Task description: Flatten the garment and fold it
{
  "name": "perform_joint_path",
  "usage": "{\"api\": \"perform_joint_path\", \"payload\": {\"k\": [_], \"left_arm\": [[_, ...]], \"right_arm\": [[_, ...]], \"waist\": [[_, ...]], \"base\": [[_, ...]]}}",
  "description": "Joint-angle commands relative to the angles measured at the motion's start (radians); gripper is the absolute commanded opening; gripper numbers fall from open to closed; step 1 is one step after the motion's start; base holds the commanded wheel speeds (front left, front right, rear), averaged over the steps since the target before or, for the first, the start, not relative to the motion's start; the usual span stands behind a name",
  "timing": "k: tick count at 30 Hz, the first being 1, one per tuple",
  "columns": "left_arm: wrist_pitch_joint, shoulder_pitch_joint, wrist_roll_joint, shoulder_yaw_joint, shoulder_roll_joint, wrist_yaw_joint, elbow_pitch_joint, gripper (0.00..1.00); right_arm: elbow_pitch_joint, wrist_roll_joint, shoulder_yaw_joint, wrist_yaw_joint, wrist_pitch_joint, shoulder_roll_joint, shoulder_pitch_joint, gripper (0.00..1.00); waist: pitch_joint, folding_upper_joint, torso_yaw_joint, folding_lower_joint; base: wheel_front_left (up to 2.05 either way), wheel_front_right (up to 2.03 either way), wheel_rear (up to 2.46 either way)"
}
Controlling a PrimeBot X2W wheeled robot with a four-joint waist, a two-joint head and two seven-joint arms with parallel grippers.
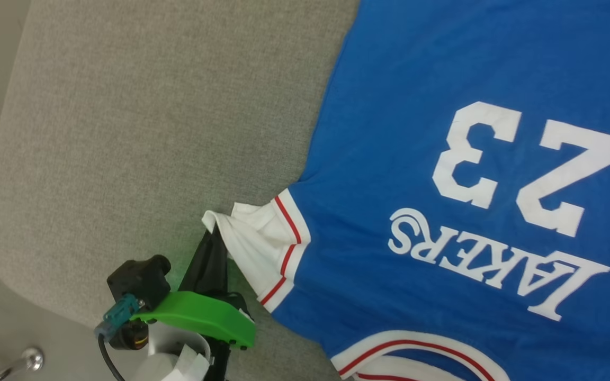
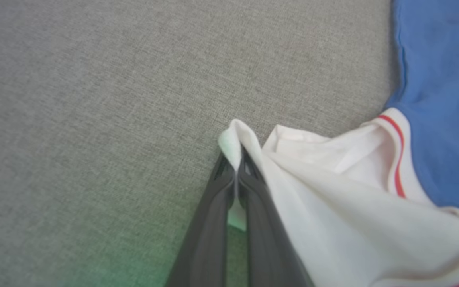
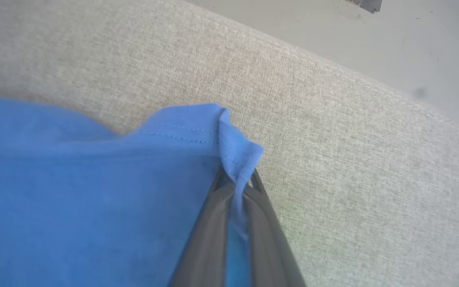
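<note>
The left gripper (image 1: 213, 232) has its two dark fingers pressed together on the outer tip of the white sleeve (image 1: 256, 239), pulling the cloth into a small peak. In the left wrist view the left gripper (image 2: 236, 166) has that white tip standing up between its closed fingertips. The sleeve (image 2: 333, 187) drapes away to the right, over one finger, to its red stripe and the blue body. The right gripper (image 3: 238, 180) is likewise clamped. A folded corner of the stitched blue hem (image 3: 235, 139) is pinched between its fingers and lifted slightly off the surface.

The T-shirt (image 1: 416, 132) lies spread on the grey fabric-covered counter (image 1: 151, 116), over the right part of the head view. Its "LAKERS 23" print (image 1: 506, 211) faces up and reads upside down from the robot. The white, red-striped collar trim (image 1: 405, 349) lies at the bottom edge. So the neck points toward the robot and the long axis runs away from it, leaning a little to the right. The side seam slants up and to the right from the armpit.

The head view gives the print, the collar, the counter's rounded corner and the green bracket (image 1: 199, 315) on the left wrist. The right wrist view gives the T-shirt (image 3: 74, 207) from its hem end, with the counter's far edge and pale floor (image 3: 412, 40) beyond it.
</note>
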Motion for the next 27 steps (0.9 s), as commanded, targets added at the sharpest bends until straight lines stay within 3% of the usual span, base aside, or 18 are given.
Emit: {"api": "perform_joint_path", "payload": {"k": [1,4,9,17,22,27], "left_arm": [[0.017,-0.011,-0.002,0.005,0.013,0.005,0.024,0.0],[0.032,-0.017,0.0,0.011,0.033,0.007,0.033,0.0],[0.06,-0.016,-0.002,0.014,0.057,0.01,0.04,0.0],[0.109,0.024,-0.012,0.018,0.092,0.027,0.038,0.0],[0.13,0.052,-0.022,0.021,0.107,0.036,0.032,0.0],[0.141,0.071,-0.029,0.02,0.114,0.041,0.031,0.0]], "right_arm": [[-0.009,0.01,-0.009,-0.001,-0.021,0.008,0.023,0.0],[-0.045,0.048,-0.036,-0.001,-0.125,0.032,0.031,0.0],[-0.093,0.105,-0.041,-0.001,-0.228,0.009,0.103,0.0],[-0.243,0.209,-0.11,-0.001,-0.281,0.008,0.432,0.0],[-0.358,0.243,-0.19,-0.001,-0.262,0.088,0.732,0.0],[-0.393,0.26,-0.215,-0.001,-0.245,0.199,0.985,0.0]], "waist": [[-0.054,-0.0001,-0.039,-0.0001],[-0.134,-0.0001,-0.089,-0.0001],[-0.246,-0.0001,-0.167,-0.0001],[-0.402,-0.0001,-0.295,-0.0001],[-0.453,-0.0001,-0.347,-0.0001],[-0.482,-0.0001,-0.367,-0.0001]], "base": [[0.0,0.0,0.0],[0.0,0.0,0.0],[0.0,0.0,0.0],[0.0,0.0,0.0],[0.0,0.0,0.0],[0.0,0.0,0.0]]}}
